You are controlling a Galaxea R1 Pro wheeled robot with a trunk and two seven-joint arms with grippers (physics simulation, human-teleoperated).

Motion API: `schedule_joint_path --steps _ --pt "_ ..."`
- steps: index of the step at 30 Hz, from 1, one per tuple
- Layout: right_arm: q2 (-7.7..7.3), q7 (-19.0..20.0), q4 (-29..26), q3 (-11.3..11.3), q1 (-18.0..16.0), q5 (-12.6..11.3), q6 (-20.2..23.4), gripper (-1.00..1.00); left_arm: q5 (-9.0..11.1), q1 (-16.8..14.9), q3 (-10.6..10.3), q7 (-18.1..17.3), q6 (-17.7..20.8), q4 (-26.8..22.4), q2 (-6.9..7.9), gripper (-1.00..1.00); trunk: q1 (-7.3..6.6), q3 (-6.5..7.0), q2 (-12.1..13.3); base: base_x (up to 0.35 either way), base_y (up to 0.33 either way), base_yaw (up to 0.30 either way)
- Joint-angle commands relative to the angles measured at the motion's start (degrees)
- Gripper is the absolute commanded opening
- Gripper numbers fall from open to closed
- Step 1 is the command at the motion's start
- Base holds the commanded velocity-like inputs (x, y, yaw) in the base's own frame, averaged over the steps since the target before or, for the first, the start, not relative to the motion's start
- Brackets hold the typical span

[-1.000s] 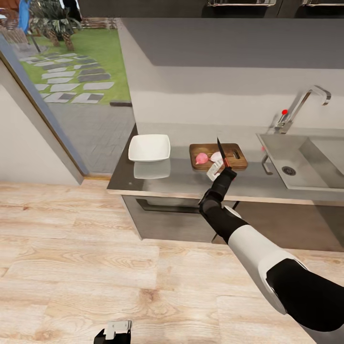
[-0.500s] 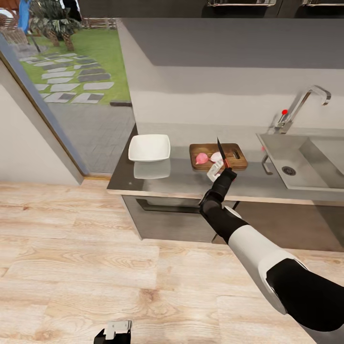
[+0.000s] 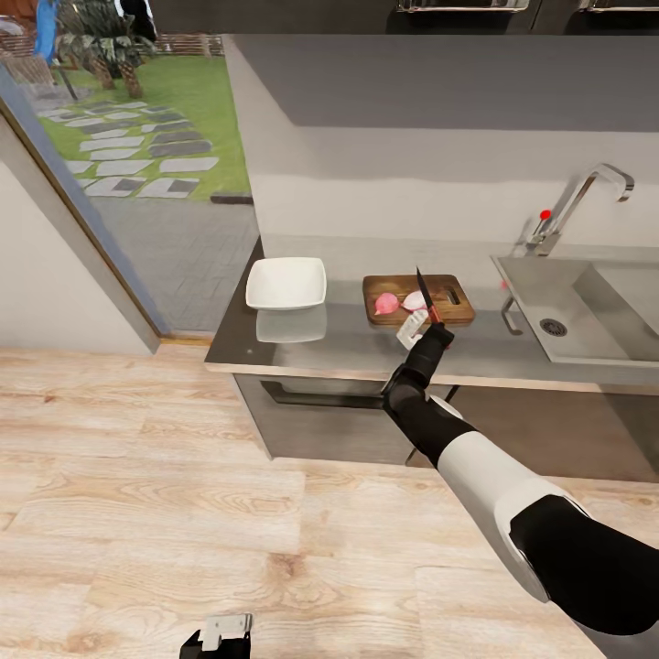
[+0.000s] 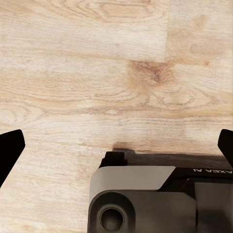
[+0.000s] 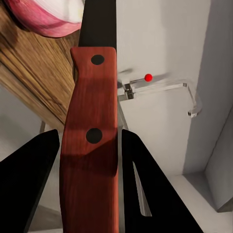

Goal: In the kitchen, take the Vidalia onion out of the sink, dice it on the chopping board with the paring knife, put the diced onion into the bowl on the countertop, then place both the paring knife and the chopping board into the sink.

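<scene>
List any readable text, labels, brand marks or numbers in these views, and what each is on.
"AXEA": upside-down, partial lettering on the dark robot body in the left wrist view, cut off by the picture's edge.
No other text: the paring knife handle, chopping board, bowl, sink and tap carry no visible markings.
</scene>
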Motion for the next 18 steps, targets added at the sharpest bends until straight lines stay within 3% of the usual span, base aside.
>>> schedule_joint_path --steps 1,18 --pt "-0.01 -0.13 0.06 0.18 -0.06 0.06 0.3 -1.0 -0.08 -0.1 -0.16 0.3 -0.39 0.25 -0.02 1.0 0.02 -0.07 -0.08 0.0 0.0 0.0" --pt "-0.04 -0.13 0.06 0.18 -0.06 0.1 0.28 -1.0 -0.08 -0.1 -0.16 0.3 -0.37 0.25 -0.02 1.0 0.02 -0.07 -0.08 0.0 0.0 0.0"
